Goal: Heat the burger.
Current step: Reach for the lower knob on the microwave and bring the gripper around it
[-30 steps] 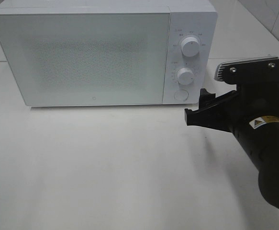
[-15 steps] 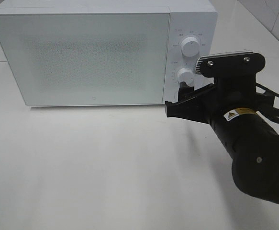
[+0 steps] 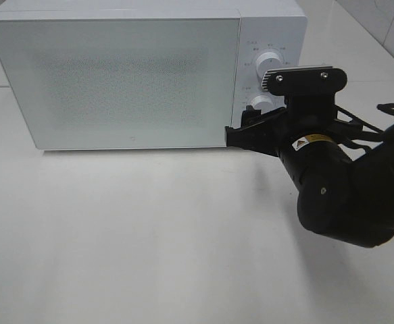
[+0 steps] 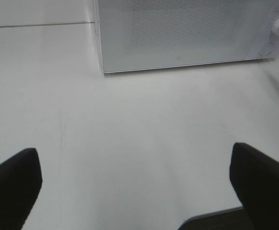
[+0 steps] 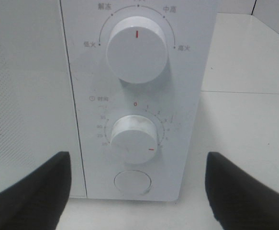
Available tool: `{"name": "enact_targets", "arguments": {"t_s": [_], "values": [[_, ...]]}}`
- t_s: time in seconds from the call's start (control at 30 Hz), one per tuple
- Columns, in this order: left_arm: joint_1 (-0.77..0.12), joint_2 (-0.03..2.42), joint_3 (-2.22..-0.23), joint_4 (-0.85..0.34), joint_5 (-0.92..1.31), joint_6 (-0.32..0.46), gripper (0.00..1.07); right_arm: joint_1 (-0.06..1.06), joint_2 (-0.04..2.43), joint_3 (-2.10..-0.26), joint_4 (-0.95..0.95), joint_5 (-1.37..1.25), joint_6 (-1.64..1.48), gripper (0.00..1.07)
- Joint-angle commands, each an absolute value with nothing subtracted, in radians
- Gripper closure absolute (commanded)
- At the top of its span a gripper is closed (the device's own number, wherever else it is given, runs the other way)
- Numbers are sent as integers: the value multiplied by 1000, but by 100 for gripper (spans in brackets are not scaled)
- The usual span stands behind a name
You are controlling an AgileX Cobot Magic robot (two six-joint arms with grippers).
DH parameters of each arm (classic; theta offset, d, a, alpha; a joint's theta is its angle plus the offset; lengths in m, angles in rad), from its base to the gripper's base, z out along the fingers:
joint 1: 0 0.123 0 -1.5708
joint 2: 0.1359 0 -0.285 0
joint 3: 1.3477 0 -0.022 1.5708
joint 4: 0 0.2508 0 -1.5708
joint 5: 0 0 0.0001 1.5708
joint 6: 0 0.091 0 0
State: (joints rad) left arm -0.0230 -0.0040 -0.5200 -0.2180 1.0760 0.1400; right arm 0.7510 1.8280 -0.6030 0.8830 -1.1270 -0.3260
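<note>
Smooth white tabletop (image 3: 149, 229), boxy speckled-door microwave (image 3: 115, 74), round timer dial (image 5: 132, 139)

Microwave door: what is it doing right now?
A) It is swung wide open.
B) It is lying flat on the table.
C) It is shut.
C: the door sits closed and flush beside the knob panel, with no gap and nothing of the inside showing.

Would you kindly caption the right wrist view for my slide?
Open right tool faces the microwave's power knob, timer knob and round button.
</note>
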Motion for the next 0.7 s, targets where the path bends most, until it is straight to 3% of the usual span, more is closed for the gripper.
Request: {"name": "enact_targets", "arguments": {"t_s": [0.03, 0.7], "values": [[-23, -27, -517, -224, 1076, 136, 6, 719, 1864, -646, 842, -1119, -315, 31], [-23, -21, -517, -224, 1076, 136, 6, 645, 2005, -796, 781, -1090, -269, 31]]}}
